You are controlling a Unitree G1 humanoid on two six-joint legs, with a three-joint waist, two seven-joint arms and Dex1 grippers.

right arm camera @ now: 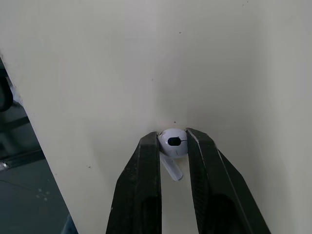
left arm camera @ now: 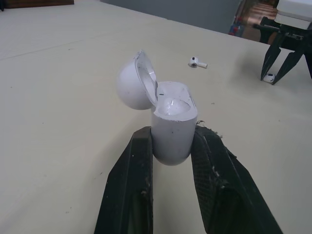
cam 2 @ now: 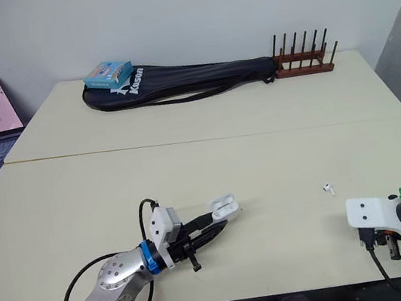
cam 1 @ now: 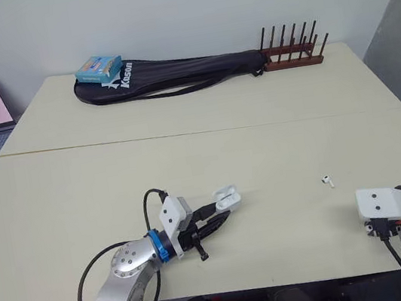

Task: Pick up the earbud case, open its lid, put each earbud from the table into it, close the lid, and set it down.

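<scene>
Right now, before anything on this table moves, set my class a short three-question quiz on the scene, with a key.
1. True or false: the left gripper holds the earbud case with its lid shut.
2. What do the fingers of the right gripper clamp? A) an earbud B) the case C) nothing
3. How many earbuds lie free on the table, outside either gripper?
Key: 1 false, the lid stands open. 2 A, an earbud. 3 one, the loose earbud, nearer the right gripper.
</scene>
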